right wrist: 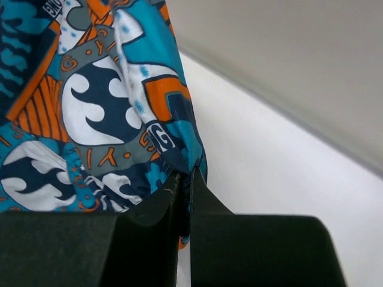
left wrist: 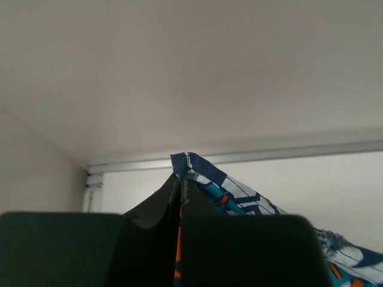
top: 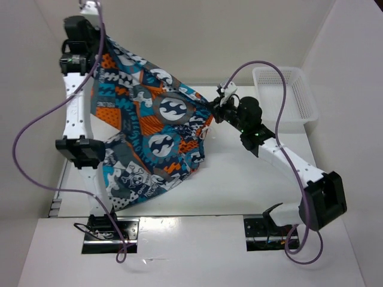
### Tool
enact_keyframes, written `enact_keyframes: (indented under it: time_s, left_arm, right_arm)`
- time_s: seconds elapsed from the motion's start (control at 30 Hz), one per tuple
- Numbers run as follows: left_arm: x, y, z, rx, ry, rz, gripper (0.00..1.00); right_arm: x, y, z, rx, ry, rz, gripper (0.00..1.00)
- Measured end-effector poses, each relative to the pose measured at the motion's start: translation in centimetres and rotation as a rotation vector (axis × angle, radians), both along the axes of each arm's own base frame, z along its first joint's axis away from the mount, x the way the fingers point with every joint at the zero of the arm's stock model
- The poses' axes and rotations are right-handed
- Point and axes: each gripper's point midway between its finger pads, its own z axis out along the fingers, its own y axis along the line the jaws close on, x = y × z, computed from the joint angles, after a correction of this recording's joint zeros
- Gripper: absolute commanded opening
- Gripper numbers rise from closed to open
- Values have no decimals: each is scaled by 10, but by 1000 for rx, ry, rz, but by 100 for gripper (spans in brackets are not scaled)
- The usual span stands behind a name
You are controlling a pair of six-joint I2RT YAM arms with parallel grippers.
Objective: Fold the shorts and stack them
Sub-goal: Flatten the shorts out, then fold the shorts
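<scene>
**Top view, L to R.** The left arm stands nearly upright at the far-left side. The left tool (top: pixel 99 43) is raised high, jaws closed on the upper-left corner of the shorts (top: pixel 149 128).

**Left wrist view.** Both fingers (left wrist: pixel 157 204) are pressed together. A hem edge of the shorts (left wrist: pixel 206 173) sticks out above the tips, and the cloth trails down to the right; plain wall behind.

**Centre.** The shorts hang spread as a slanted sheet btw. the two tools, top edge well off the counter (top: pixel 239 179). The lower part sags toward the near-left; whether its bottom edge touches the counter cannot be told. Print: orange, teal, grey, white, black, w/ bat-like logos.

**Right of centre.** The right tool (top: pixel 216 109) sits lower than the left one and pinches the right-hand corner of the shorts; the cloth bunches to a point there. A purple cable (top: pixel 263 64) arcs over the right arm.

**Right wrist view.** The right tool (right wrist: pixel 184 179) has its jaws narrowed to a slit, w/ a folded edge of the shorts (right wrist: pixel 102 113) clamped btw. them. Cloth fills the upper left and bare counter (right wrist: pixel 257 179) lies to the right.

**Far right.** A white mesh basket (top: pixel 287 98) stands at the counter's far-right corner, well apart from the shorts.
</scene>
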Motion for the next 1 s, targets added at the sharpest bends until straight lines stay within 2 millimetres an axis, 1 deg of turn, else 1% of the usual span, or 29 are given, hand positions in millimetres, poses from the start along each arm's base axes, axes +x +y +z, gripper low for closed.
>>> enact_keyframes:
  time_s: [0.1, 0.17, 0.23, 0.3, 0.37, 0.47, 0.57, 0.63, 0.7, 0.77, 0.8, 0.87, 0.93, 1.0]
  left_arm:
    - [33, -28, -60, -2, 105, -42, 0]
    - [48, -47, -85, 0, 140, -67, 0]
    - [56, -64, -101, 5, 163, -88, 0]
    - [58, -78, -107, 7, 170, -109, 0]
    - [58, -82, -105, 7, 166, -116, 0]
    - [58, -78, -100, 6, 155, -110, 0]
    - [50, -72, -111, 6, 200, -102, 0]
    - [37, -70, -127, 6, 266, -99, 0]
    - [14, -68, -146, 7, 352, -97, 0]
    - [-17, -66, -168, 8, 440, -92, 0]
    - [-39, -64, -181, 9, 496, -91, 0]
    - [-77, -62, -199, 10, 576, -89, 0]
    - [-109, -59, -208, 14, 616, -81, 0]
    - [-140, -55, -215, 20, 651, -70, 0]
  right_arm:
    - [25, -18, -38, -60, 66, -114, 0]
    - [39, -32, -56, -94, 90, -189, 0]
    - [51, -46, -66, -124, 93, -262, 0]
    - [60, -61, -74, -151, 92, -331, 0]
    - [67, -75, -78, -177, 84, -380, 0]
    - [75, -89, -78, -234, 44, -411, 0]
    - [76, -90, -77, -316, -5, -360, 0]
    - [73, -84, -80, -365, -22, -300, 0]
    - [63, -76, -86, -427, -25, -208, 0]
    - [48, -69, -94, -486, -11, -108, 0]
    - [38, -66, -98, -509, 1, -50, 0]
    - [16, -60, -104, -543, 27, 57, 0]
    - [-6, -56, -106, -566, 45, 150, 0]
    - [-21, -55, -109, -581, 60, 210, 0]
